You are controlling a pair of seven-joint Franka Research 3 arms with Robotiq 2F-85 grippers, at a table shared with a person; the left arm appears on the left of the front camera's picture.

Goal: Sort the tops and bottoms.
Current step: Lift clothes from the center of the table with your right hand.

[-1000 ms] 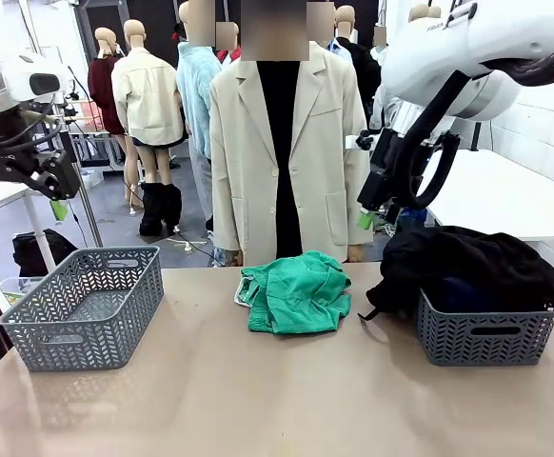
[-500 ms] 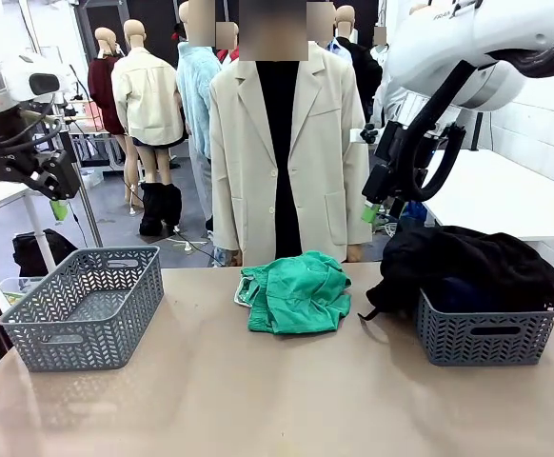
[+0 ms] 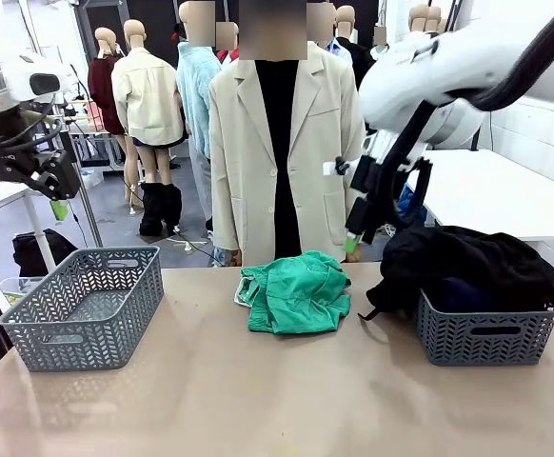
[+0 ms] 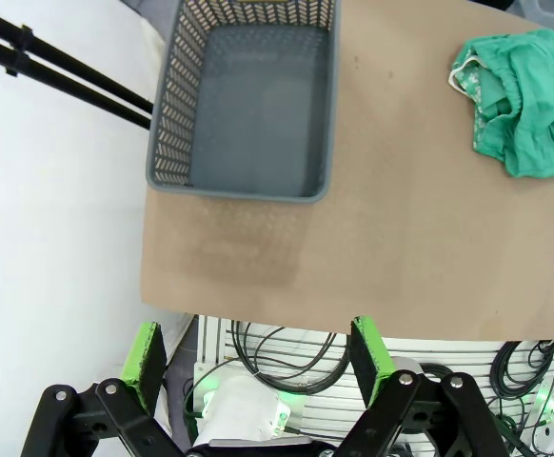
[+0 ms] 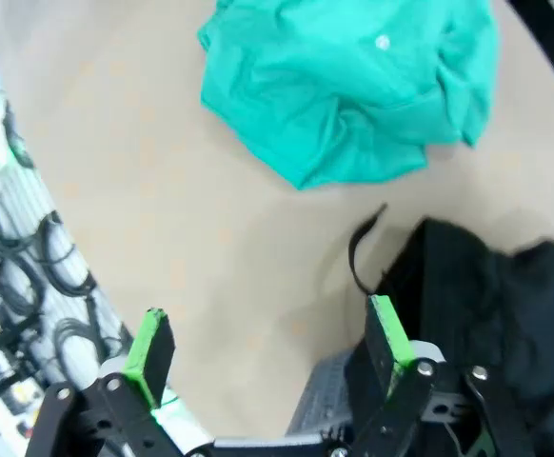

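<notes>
The bottoms, bright green shorts (image 3: 294, 290), lie crumpled at the far middle of the table, also in the left wrist view (image 4: 520, 100) and the right wrist view (image 5: 353, 86). A black garment (image 3: 472, 267) is heaped over the right grey basket (image 3: 486, 335) and spills over its left rim; I cannot tell whether it is one of the tops. My right gripper (image 3: 358, 233) hangs open in the air just right of and above the shorts, empty (image 5: 269, 341). My left gripper (image 3: 18, 206) is open and empty (image 4: 258, 354), high above the left side.
An empty grey basket (image 3: 87, 305) stands at the table's left (image 4: 248, 105). A person in a cream coat (image 3: 277, 143) stands at the far edge behind the shorts. The near half of the table (image 3: 277, 400) is bare.
My right arm has swung left and down, a little nearer the shorts. The left arm, shorts and baskets have not moved.
</notes>
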